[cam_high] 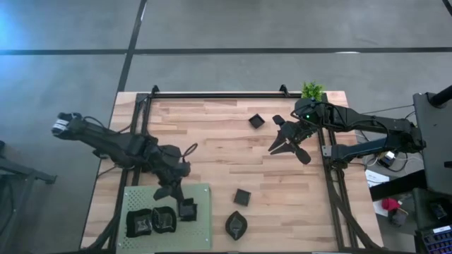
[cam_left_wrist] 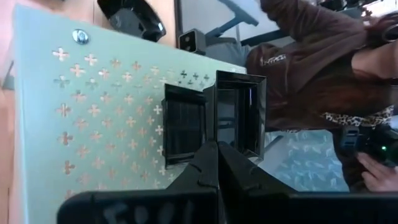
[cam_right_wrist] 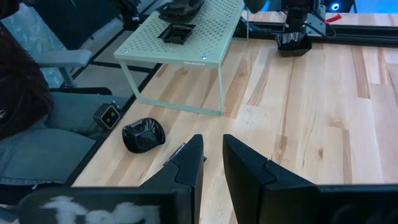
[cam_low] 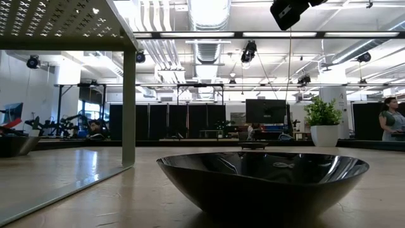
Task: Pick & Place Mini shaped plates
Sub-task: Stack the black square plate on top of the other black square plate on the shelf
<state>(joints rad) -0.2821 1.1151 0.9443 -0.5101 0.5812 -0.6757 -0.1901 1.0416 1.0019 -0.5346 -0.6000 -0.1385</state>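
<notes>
My left end effector pinches a small square plate over the green mat, at six o'clock of the tabletop. I should lower gently, then let go. My right end effector waits, fingers barely parted.

Your right gripper hangs with fingers barely parted over bare wood; 1 leaf-shaped black plate lies near the green perforated stand

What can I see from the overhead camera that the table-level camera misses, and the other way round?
Only the overhead view shows both arms, the left hand over the green mat, and the right hand above bare wood. Only the table-level view shows the room behind, with ceiling lights and a person. Both share the leaf-shaped plate and the potted plant.
</notes>
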